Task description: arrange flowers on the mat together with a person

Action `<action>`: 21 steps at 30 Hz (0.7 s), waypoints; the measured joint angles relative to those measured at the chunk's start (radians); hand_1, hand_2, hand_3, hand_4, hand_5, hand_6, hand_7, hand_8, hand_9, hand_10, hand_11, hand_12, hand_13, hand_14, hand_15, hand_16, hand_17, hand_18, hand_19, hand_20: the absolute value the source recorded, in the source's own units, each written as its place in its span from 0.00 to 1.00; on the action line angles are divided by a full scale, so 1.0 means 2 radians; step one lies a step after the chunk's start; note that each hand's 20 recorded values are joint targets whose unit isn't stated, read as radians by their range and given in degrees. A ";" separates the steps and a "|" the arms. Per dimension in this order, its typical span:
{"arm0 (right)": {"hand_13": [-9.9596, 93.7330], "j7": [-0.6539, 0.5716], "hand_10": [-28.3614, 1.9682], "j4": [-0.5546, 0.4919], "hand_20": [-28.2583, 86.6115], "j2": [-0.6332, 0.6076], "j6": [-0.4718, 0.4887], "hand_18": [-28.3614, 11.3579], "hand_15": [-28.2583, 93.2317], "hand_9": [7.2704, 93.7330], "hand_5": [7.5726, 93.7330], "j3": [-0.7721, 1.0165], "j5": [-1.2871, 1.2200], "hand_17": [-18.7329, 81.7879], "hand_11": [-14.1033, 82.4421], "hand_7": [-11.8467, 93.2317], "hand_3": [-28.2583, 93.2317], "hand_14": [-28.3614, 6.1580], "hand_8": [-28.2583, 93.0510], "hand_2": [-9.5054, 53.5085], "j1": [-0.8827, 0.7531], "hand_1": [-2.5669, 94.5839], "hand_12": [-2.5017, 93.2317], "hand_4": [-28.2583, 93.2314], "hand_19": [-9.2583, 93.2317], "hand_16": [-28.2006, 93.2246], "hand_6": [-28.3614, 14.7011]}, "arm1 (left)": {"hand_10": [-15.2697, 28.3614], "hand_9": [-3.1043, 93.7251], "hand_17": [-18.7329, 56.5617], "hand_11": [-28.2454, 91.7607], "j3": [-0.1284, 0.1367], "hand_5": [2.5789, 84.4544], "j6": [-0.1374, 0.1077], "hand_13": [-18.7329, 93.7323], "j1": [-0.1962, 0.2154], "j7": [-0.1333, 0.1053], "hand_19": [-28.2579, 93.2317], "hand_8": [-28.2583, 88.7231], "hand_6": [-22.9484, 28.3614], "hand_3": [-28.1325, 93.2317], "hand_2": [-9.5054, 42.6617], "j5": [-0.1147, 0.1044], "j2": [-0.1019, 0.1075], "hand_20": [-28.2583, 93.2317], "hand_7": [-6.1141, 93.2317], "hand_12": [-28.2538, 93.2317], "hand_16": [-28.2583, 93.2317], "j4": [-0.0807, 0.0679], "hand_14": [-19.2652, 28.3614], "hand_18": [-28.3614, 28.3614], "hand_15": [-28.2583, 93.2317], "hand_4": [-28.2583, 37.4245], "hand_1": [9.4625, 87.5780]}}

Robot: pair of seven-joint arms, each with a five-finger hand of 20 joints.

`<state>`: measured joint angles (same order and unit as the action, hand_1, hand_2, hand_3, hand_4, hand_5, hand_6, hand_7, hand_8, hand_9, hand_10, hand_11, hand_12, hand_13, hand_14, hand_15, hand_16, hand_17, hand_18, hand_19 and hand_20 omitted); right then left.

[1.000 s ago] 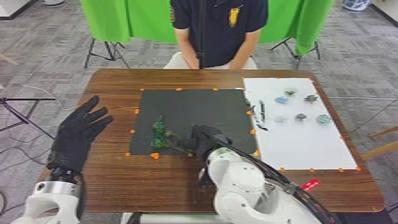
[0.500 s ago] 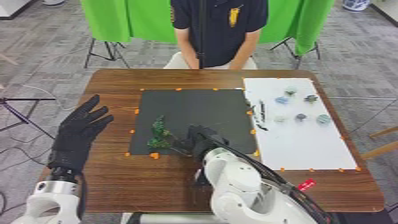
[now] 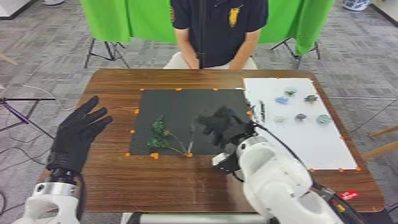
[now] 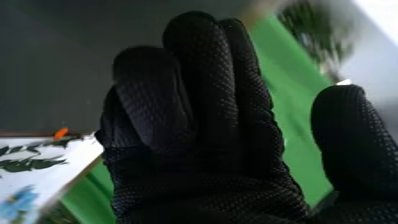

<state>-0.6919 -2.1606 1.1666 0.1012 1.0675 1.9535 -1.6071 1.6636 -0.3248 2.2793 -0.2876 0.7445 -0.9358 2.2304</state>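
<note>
Right hand: over the right part of the black mat (image 3: 160, 102), the hand (image 3: 224, 126) mostly closed, fingers curled, nothing in its hold
Left hand: at the left side of the brown table (image 3: 107, 187), left of the mat; the hand (image 3: 80, 127) is open, fingers straight, and has hold of nothing
Greenery: the leafy sprig (image 3: 160, 131) lies on the near left part of the mat
Thin stems: right of the sprig, their low ends meeting by the mat's near edge
White sheet: the sheet (image 3: 311, 150) lies right of the mat, with small flower heads, one of them blue (image 3: 282, 100), on its far half
Dark leaves: the leaves (image 4: 34, 164) are along the sheet's left edge
</note>
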 measured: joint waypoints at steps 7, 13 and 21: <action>0.54 0.178 0.27 -0.002 0.52 -0.065 -0.126 0.17 0.67 0.64 0.64 0.178 -0.186 0.32 0.43 0.26 0.88 0.22 0.13 0.41 -0.085 0.16 0.19 0.01 0.72 0.30 0.54 | 0.74 0.40 0.13 0.40 -0.008 0.41 0.000 0.42 -0.003 -0.028 0.60 0.16 0.52 0.90 0.25 -0.006 0.002 0.34 0.19 0.31 0.17 -0.005 0.95 0.89 0.61 0.06 0.18; 0.48 0.296 0.36 0.012 0.46 -0.098 -0.111 0.20 0.52 0.55 0.55 0.315 -0.319 0.27 0.31 0.24 0.90 0.25 0.13 0.40 -0.184 0.13 0.17 0.00 0.61 0.32 0.61 | 0.72 0.40 0.13 0.38 -0.013 0.41 0.000 0.41 -0.004 -0.037 0.57 0.15 0.51 0.90 0.25 -0.009 0.001 0.32 0.19 0.30 0.17 -0.010 0.92 0.88 0.53 0.05 0.18; 0.41 0.356 0.49 0.000 0.42 -0.077 -0.097 0.20 0.41 0.42 0.38 0.340 -0.511 0.22 0.21 0.23 0.90 0.26 0.14 0.39 -0.277 0.11 0.16 0.00 0.53 0.36 0.69 | 0.68 0.38 0.12 0.36 -0.019 0.39 0.000 0.40 0.001 -0.042 0.54 0.15 0.49 0.90 0.25 -0.013 0.000 0.31 0.19 0.30 0.21 -0.015 0.87 0.86 0.45 0.04 0.17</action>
<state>0.0211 -2.1614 1.0131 -0.0919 1.7467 0.9307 -2.1609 1.6247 -0.3243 2.2806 -0.3715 0.7180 -0.9360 2.1998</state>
